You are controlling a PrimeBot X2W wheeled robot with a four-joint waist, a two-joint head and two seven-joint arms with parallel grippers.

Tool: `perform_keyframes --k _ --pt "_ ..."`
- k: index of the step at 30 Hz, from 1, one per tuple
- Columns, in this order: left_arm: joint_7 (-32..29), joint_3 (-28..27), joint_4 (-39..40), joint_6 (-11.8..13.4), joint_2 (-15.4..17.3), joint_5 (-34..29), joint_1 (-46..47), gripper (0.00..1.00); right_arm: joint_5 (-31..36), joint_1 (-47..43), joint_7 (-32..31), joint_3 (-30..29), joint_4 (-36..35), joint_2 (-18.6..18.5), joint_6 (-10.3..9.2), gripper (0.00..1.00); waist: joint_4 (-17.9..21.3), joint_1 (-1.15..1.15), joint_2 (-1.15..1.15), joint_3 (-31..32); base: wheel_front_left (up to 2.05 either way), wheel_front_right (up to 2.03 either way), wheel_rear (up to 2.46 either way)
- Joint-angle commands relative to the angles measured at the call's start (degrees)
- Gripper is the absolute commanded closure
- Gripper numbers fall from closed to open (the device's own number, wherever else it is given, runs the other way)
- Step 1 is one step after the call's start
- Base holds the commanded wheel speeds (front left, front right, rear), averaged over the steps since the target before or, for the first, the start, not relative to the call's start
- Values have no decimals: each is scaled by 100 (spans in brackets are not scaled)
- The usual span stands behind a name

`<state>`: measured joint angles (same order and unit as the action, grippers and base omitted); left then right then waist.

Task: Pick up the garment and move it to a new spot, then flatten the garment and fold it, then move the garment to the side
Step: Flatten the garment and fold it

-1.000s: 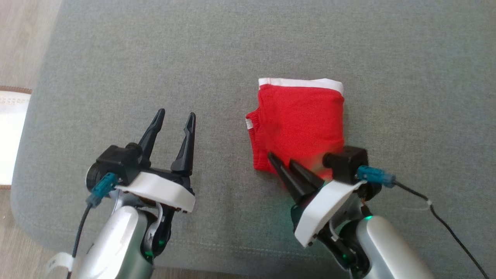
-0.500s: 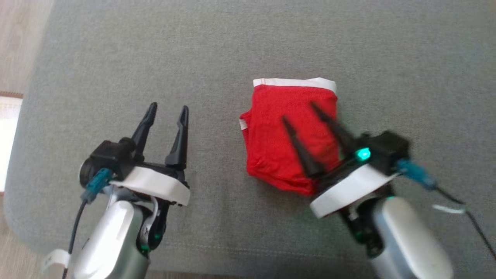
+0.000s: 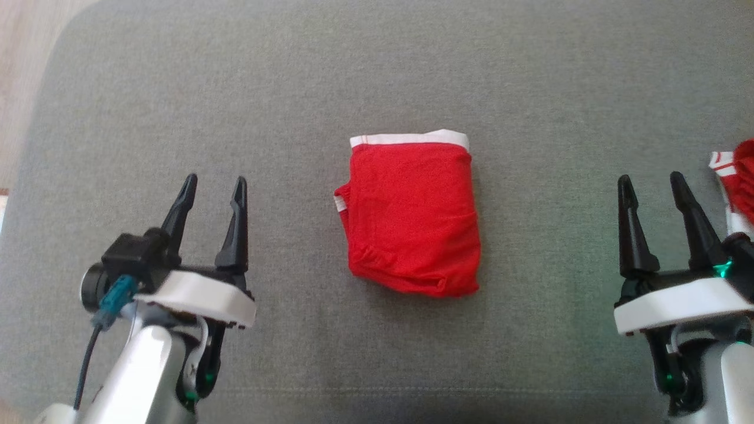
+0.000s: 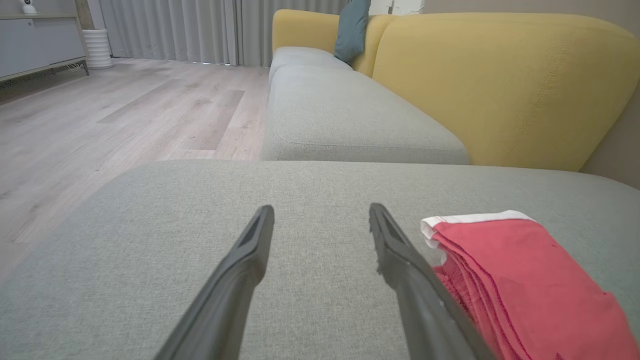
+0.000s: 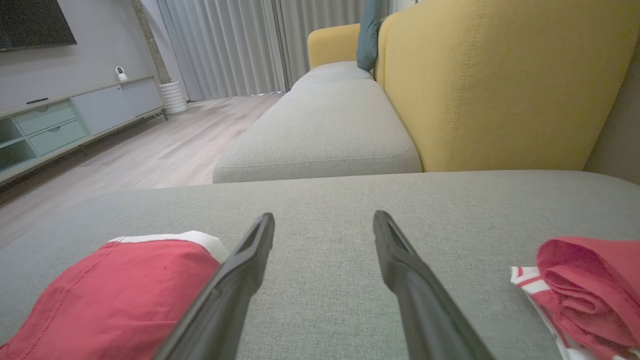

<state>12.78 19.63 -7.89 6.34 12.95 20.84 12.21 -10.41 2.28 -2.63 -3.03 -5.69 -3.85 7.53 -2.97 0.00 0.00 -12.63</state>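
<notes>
Well, the folded red garment [image 3: 412,218] lies flat on the grey cushion [image 3: 294,76], between my two pincers and touching neither. My left gripper [image 3: 213,184] hovers spread and empty; my right gripper [image 3: 651,181] is spread too, empty, near another red bundle [image 3: 739,176].

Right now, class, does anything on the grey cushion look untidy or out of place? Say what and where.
Yes. The folded red garment lies neatly on the cushion, but a second red-and-white garment right of the right gripper sits crumpled in a heap.
</notes>
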Motion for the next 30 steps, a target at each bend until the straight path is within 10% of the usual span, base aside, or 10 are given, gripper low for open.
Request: perform_keyframes --k 1,30 --pt "-5 -231 219 39 159 2 92 0 34 88 -9 112 -268 7 -4 0 58 0 0 65 0 0 0" --pt "-415 -151 652 486 546 -33 -1124 0 -21 -930 -536 196 -476 92 -4 0 176 0 0 1409 0 0 0"
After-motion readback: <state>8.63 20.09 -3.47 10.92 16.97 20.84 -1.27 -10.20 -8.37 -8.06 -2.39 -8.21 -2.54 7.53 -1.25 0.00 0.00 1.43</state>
